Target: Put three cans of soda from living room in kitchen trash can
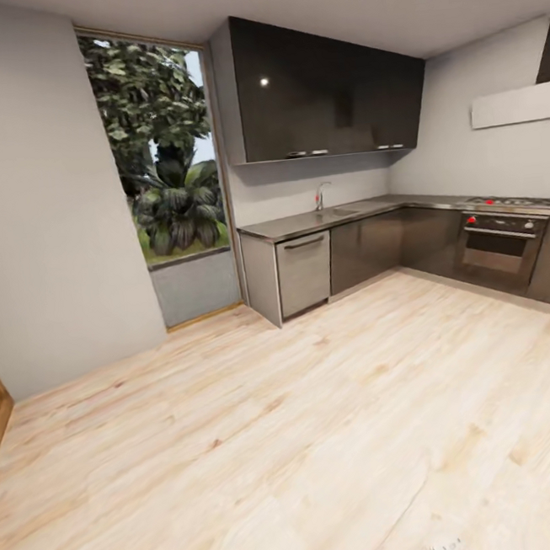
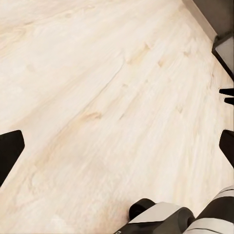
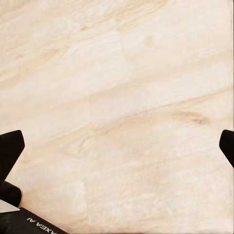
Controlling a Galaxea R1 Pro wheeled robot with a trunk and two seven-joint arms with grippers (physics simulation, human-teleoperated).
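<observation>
Facing the kitchen (image 1: 362,215) from across the light wood floor (image 1: 267,445), I take the dishwasher (image 1: 304,272) at the end of the cabinet run as my landmark. Behind it sits the counter with the faucet (image 1: 322,195), above it the glossy black upper cabinet (image 1: 323,92), and away to its right the oven (image 1: 497,250). To its left a tall window (image 1: 165,151) shows garden plants. I see no bin and no cans anywhere on this side of the dishwasher, so I cannot say which arm lies nearer either. Both wrist views look down on bare boards: the left gripper (image 2: 117,146) and the right gripper (image 3: 117,146) each have dark fingertips spread wide apart, grasping nothing. I judge I must turn and search first
</observation>
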